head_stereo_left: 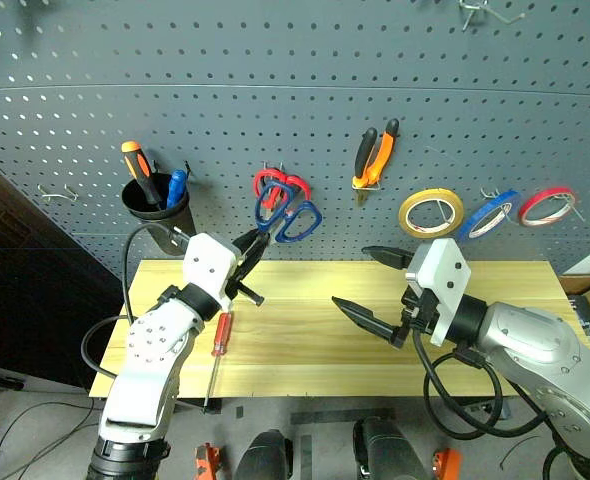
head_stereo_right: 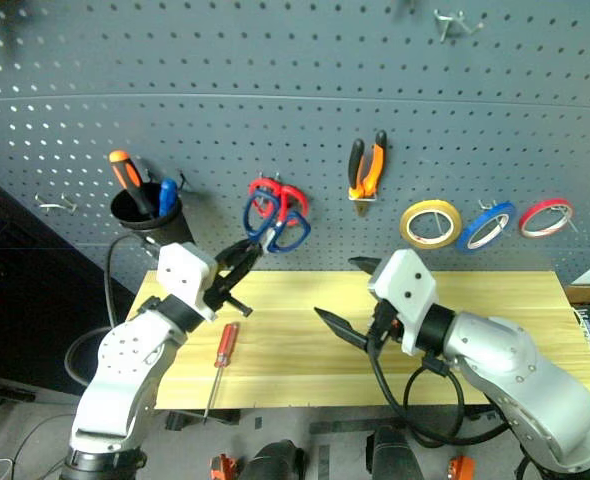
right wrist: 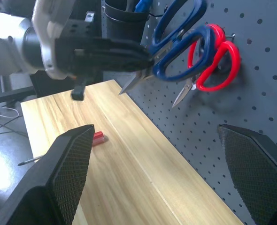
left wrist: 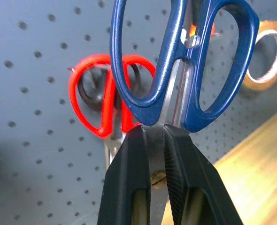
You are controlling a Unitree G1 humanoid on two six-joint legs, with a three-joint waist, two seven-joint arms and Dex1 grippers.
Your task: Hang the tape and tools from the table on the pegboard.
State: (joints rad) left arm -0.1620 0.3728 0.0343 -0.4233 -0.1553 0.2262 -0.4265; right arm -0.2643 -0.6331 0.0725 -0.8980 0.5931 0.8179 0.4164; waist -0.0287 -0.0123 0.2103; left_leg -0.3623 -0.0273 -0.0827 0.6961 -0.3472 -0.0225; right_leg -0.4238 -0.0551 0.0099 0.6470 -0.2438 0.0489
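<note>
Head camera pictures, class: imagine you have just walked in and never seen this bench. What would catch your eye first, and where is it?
Most striking is the left hand shut on the blue-looped scissors, holding them up against the pegboard beside the red-looped scissors hanging there. Next, the right hand gapes wide open over the table. A red-handled screwdriver lies near the table's front-left edge.

Even, bright overhead light fills the head views, the pegboard (head_stereo_left: 295,100) rows bowing near the edges and soft shadows lying behind the hung tools, while in the left wrist view the blue scissors (left wrist: 185,65) are sharp and the red scissors (left wrist: 105,103) behind blur.
</note>
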